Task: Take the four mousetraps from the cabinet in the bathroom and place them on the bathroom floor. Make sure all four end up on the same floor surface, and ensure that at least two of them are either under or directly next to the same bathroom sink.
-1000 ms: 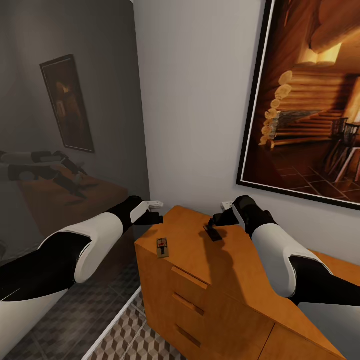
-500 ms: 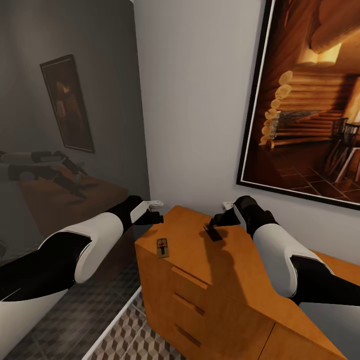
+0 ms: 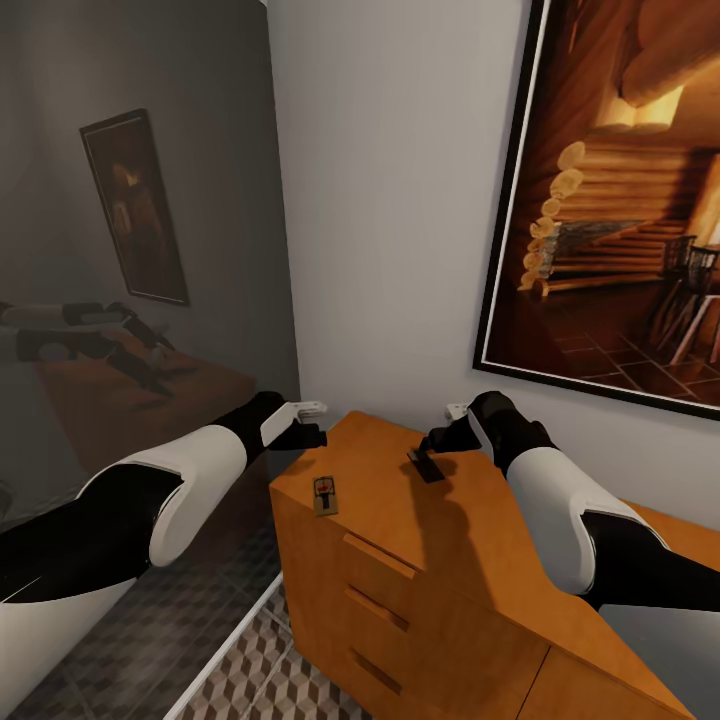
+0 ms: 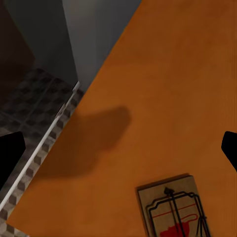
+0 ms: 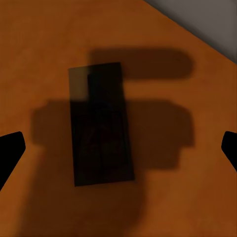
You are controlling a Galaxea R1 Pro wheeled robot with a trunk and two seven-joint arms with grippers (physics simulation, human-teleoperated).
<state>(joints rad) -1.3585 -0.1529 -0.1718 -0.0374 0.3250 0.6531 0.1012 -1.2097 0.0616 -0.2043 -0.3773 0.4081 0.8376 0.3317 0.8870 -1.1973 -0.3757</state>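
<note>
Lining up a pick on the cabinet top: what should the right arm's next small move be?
Probably lower the right tool straight down. Its fingers stand open either side of the dark mousetrap, which lies flat on the cabinet and centred between them, not yet gripped.

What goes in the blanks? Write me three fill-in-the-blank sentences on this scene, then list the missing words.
1. Both visible mousetraps lie on the flat top of the ____, an orange-brown wooden chest with drawers.
2. The right gripper hovers above the dark mousetrap with its fingers ____, one on each side.
3. The mousetrap with the red mark lies near the cabinet's corner, below the ____ gripper.

Missing words: cabinet; open; left
</note>
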